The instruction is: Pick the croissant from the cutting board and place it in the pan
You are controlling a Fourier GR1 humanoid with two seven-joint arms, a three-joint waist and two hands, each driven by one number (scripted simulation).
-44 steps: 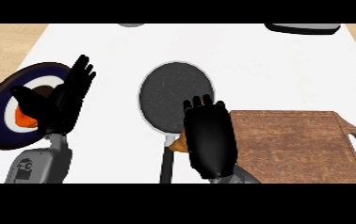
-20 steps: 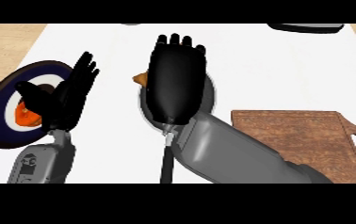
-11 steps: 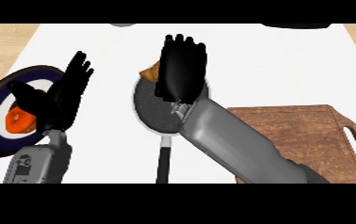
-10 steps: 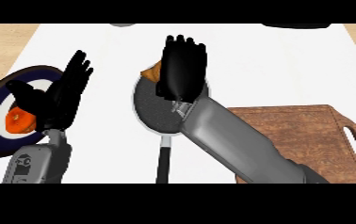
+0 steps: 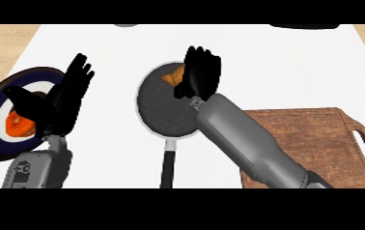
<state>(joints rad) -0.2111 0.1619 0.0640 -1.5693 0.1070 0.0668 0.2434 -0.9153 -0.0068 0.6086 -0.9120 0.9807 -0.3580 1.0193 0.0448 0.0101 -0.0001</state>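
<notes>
The brown croissant (image 5: 173,75) shows over the far part of the dark round pan (image 5: 160,110), half hidden by my right hand (image 5: 200,74). The hand's thumb side is curled against the croissant and holds it just above the pan's bottom. My right forearm runs down and right from the pan, across the corner of the wooden cutting board (image 5: 314,137), which carries nothing. My left hand (image 5: 64,98) rests open at the left, fingers up, apart from the pan.
The pan's black handle (image 5: 169,166) points toward me. A plate with a dark blue rim (image 5: 25,77) holding an orange item (image 5: 18,123) lies at the left edge, partly behind my left hand. A grey object (image 5: 125,25) and a dark one (image 5: 306,26) sit along the far edge.
My right hand carried the croissant from beside the pan's handle over to the pan and has sunk lower over its far part. The left hand has stayed where it was.
</notes>
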